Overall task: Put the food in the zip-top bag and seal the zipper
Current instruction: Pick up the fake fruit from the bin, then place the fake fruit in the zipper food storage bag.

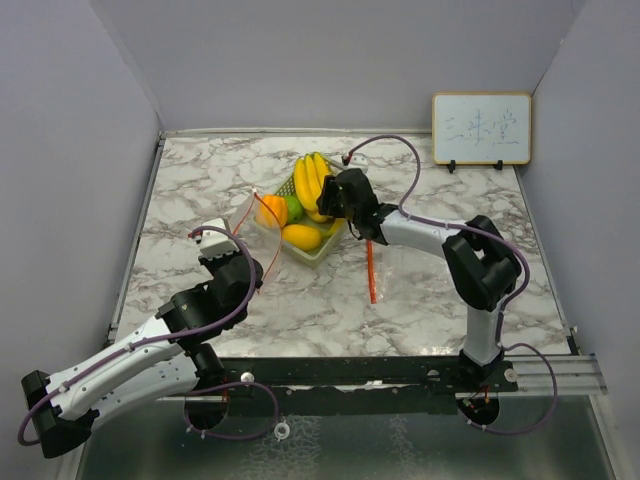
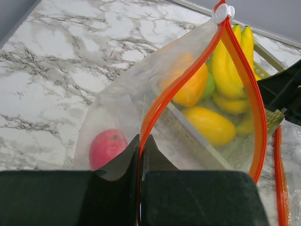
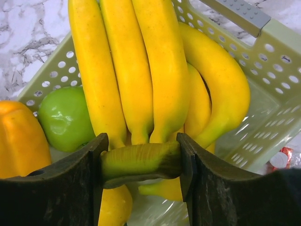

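Observation:
My left gripper (image 2: 141, 141) is shut on the orange zipper edge of the clear zip-top bag (image 2: 122, 108), holding its mouth up just left of the basket; a red apple (image 2: 107, 147) lies inside the bag. The white slider (image 2: 222, 12) sits at the far end of the zipper. The pale green mesh basket (image 3: 263, 56) holds a banana bunch (image 3: 141, 70), a green lime (image 3: 66, 117), an orange fruit (image 3: 19, 141) and a yellow fruit (image 2: 209, 125). My right gripper (image 3: 141, 160) reaches into the basket, its jaws closed against both ends of the bunch's green stem.
In the top view, the basket (image 1: 322, 250) stands mid-table with the bag (image 1: 250, 225) against its left side. A second clear zip-top bag with an orange zipper edge lies on the marble to its right. A small whiteboard (image 1: 481, 128) stands at the back right. Grey walls close in three sides.

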`<state>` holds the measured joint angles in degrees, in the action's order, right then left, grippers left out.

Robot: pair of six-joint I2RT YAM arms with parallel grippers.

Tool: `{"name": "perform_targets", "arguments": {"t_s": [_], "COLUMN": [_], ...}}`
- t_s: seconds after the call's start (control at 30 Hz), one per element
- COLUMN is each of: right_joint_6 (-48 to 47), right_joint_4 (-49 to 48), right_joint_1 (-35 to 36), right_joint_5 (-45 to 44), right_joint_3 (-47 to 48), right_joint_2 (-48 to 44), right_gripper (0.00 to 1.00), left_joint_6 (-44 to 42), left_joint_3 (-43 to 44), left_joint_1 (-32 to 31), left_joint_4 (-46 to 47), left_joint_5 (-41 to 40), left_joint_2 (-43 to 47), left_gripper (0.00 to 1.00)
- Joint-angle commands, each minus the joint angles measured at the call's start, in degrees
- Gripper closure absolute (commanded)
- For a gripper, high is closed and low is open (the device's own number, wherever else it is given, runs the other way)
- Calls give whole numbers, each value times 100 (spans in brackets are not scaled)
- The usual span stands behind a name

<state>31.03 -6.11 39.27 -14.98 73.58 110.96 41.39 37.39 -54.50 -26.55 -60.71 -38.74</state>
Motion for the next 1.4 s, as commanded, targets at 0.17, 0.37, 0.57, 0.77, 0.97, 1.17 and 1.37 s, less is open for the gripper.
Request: {"name": "perform_targets", "arguments": {"t_s": [0.17, 0.37, 0.57, 0.77, 0.97, 1.17, 1.37], "right_joint_6": [-487, -575, -208, 353, 1242, 2198, 3327], "right_joint_4": [-193, 255, 758, 1110, 919, 69, -1248], "right_joint_1": [-7, -7, -86, -130, -130, -135, -130], "right_joint_5": [-80, 274, 1090, 2442, 3757, 4706, 5173], "right_joint_3": [-485, -748, -1215, -1522, -2002, -2825, -3505], "right_joint_2": [-1509, -2647, -3960, -4928, -5518, -5718, -5469], "right_gripper": [75, 78, 79, 80, 81, 82, 83], "left_joint_6": [-74, -337, -655, -1133, -1207, -1315, -1389], "left_joint_3": [230, 300, 23, -272, -487, -746, -813], "left_joint_1": [10, 10, 10, 10, 10, 10, 5], "left_joint_4": [-268, -221, 304, 1160, 1554, 2050, 2213], "left_joint_5": [-69, 13, 190, 534, 573, 585, 692], "left_joint_2": [68, 90, 281, 401, 236, 168, 188], "left_gripper": [100, 100, 100, 100, 100, 100, 100]}}
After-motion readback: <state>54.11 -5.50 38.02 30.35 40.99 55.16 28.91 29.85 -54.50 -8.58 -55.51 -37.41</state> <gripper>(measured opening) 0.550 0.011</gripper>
